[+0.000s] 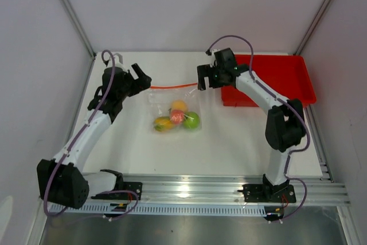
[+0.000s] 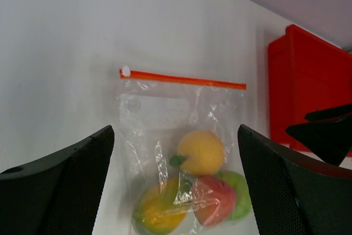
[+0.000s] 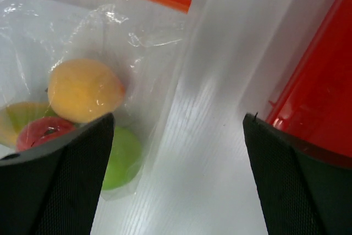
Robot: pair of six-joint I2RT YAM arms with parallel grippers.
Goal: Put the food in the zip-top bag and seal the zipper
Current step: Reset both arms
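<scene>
Here, my left gripper [image 1: 141,78] hangs off the bag's left upper corner with its jaws spread wide and nothing between them. My right gripper [image 1: 200,78] is likewise parted and empty, just off the right end of the bag's mouth. Between the two lies the zip-top bag [image 1: 175,106], flat on the white table [image 1: 229,142], mouth towards the far side. The zipper [image 2: 181,80] runs as a straight orange-red line along that far edge, with a small white slider [image 2: 126,71] at its left end; I cannot tell whether it is pressed shut along its whole length. All the food sits inside the bag, gathered in its near half. An orange-yellow peach [image 2: 202,151] lies nearest the zipper. A reddish peach [image 2: 214,199] lies just below it. The green apple [image 2: 240,190] touches the reddish peach on the right. The yellow-green mango [image 2: 157,213] lies at the lower left. Right of the bag, and apart from it, a red tray [image 1: 287,76] stands against the far right corner of the table, and my right forearm crosses its near left corner.
</scene>
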